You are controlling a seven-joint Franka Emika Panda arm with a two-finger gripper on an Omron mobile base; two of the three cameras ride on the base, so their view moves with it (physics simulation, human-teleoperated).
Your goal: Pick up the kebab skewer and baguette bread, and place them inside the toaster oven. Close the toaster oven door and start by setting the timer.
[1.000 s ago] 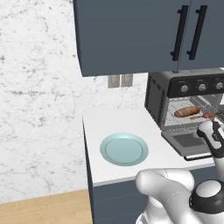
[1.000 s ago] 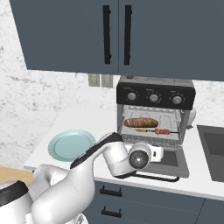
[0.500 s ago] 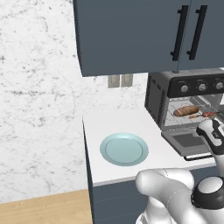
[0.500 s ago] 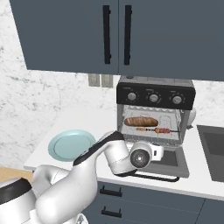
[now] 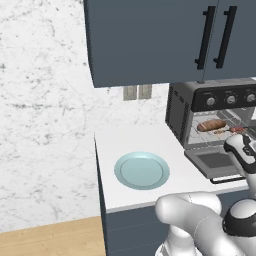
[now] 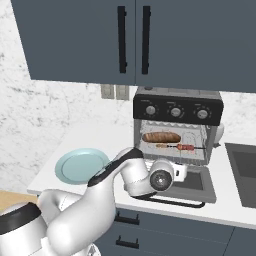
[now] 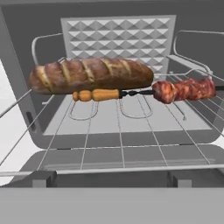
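Note:
The toaster oven [image 5: 177,117] [image 6: 175,95] stands on the counter with its door [image 5: 215,161] [image 6: 197,182] dropped flat. On the wire rack [image 7: 122,144] the baguette bread [image 7: 92,74] [image 5: 211,125] [image 6: 161,137] lies at the back. The kebab skewer [image 7: 183,89] [image 5: 235,130] [image 6: 182,147] lies just in front of it, orange handle to the left in the hand view. My gripper [image 6: 176,171] [image 5: 240,145] hovers over the open door, facing into the oven, open and holding nothing.
A pale blue plate [image 5: 142,170] [image 6: 80,165] sits on the white counter left of the oven. Dark blue wall cabinets [image 5: 150,40] hang close above the oven. A sink [image 6: 242,175] lies to its right. The counter's front edge runs just below the door.
The hand has shifted only slightly in front of the oven. The bread and the skewer have moved slightly deeper into the oven with the rack, and the door stays down.

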